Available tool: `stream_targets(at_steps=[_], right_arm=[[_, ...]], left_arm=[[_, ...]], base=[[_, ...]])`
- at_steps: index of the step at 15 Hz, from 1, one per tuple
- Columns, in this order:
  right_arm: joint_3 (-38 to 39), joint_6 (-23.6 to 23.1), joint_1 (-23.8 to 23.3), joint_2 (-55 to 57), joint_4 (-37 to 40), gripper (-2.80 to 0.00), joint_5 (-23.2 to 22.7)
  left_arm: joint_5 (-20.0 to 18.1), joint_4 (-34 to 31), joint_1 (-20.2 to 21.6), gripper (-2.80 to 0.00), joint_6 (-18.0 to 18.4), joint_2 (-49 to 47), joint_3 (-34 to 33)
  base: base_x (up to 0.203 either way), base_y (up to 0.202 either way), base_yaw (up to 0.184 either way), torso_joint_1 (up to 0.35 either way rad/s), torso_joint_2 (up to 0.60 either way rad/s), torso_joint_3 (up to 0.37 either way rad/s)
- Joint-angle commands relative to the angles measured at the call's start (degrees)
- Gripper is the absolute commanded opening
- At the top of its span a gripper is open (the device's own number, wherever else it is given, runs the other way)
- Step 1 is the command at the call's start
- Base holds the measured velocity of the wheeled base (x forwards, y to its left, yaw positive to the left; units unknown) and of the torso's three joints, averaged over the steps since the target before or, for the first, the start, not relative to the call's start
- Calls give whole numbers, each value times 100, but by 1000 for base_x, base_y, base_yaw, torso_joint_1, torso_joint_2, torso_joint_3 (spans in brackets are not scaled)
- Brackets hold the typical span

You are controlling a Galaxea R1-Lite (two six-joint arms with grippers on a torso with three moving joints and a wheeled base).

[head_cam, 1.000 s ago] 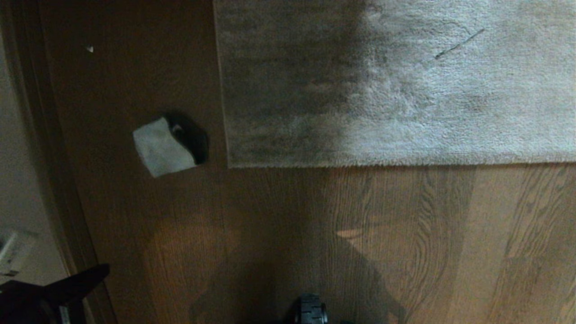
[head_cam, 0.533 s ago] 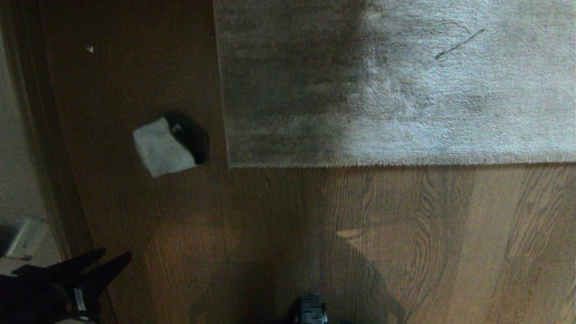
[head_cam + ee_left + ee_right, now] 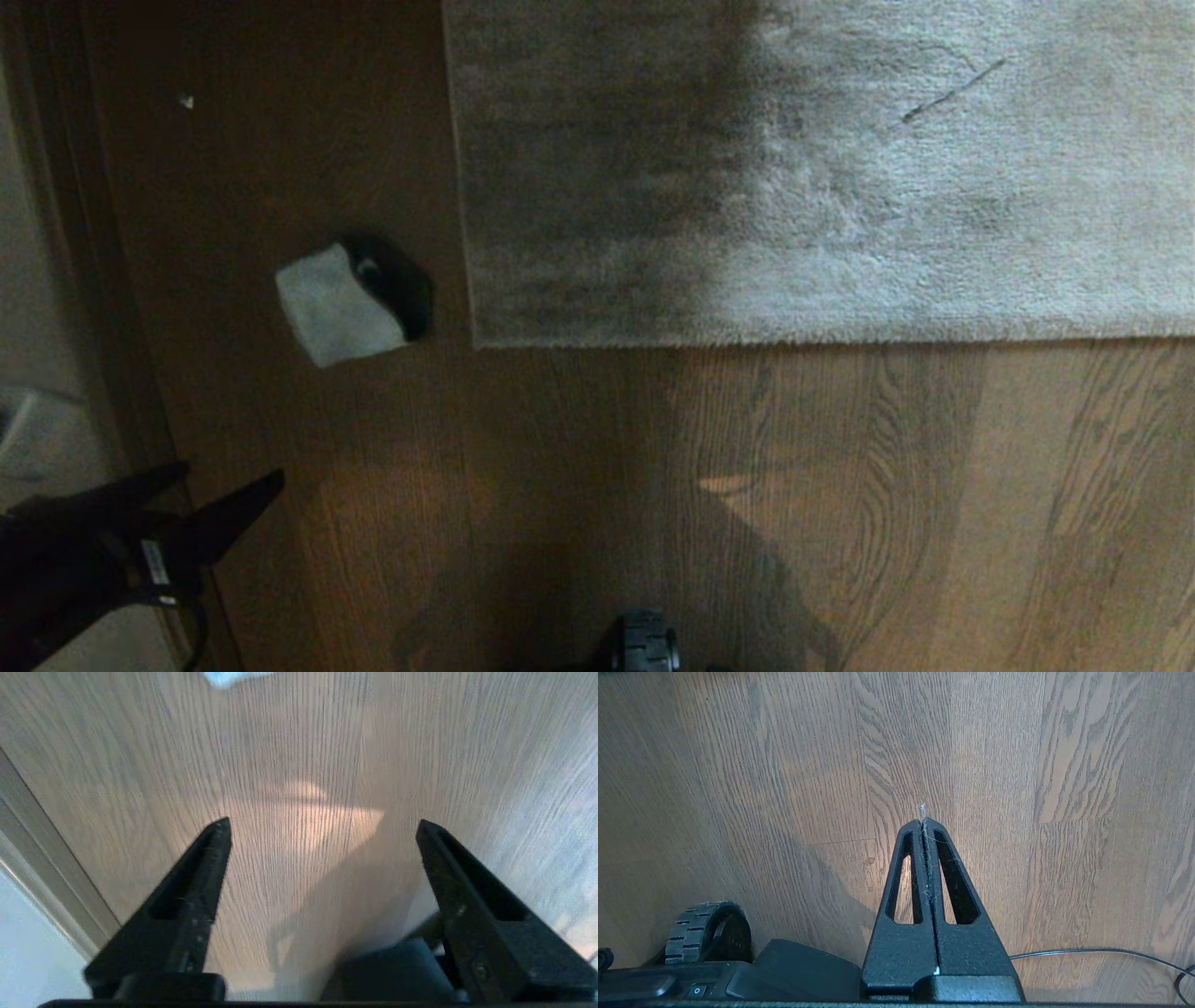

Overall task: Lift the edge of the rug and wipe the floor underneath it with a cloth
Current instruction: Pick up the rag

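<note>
The left gripper [image 3: 229,481] hangs low at the near left over the floor [image 3: 579,485], jaws spread wide and empty; the cloth [image 3: 327,306] lies farther off, just left of the rug [image 3: 840,187] corner; the right gripper [image 3: 923,820] is pressed closed, empty.

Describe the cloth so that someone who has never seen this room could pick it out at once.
Start at the big grey-beige rug on the brown wood-grain floor and find its near left corner. Just left of that corner, apart from the rug, the cloth lies on bare boards. It is a small pale grey-white rag with a dark patch at its rug-side edge.
</note>
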State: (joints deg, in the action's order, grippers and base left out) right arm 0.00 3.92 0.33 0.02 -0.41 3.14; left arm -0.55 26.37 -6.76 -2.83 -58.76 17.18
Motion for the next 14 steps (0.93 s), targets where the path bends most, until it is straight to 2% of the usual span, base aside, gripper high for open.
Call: stream_targets(at_steps=[1, 4, 9, 14], right_arm=[[0, 3, 2, -2, -2, -280, 2], [0, 3, 2, -2, -2, -280, 2], [0, 3, 2, -2, -2, -280, 2], [0, 3, 2, -2, -2, -280, 2]], left_arm=[[2, 17, 26, 0, 2, 6, 185], [-2, 54, 112, 0, 1, -109, 362], [-7, 755, 113, 0, 70, -563, 521], [28, 862, 277, 0, 98, -824, 714]], base=[[0, 0, 0, 0, 0, 0], [0, 0, 0, 0, 0, 0], [0, 0, 0, 0, 0, 0], [0, 0, 0, 0, 0, 0]])
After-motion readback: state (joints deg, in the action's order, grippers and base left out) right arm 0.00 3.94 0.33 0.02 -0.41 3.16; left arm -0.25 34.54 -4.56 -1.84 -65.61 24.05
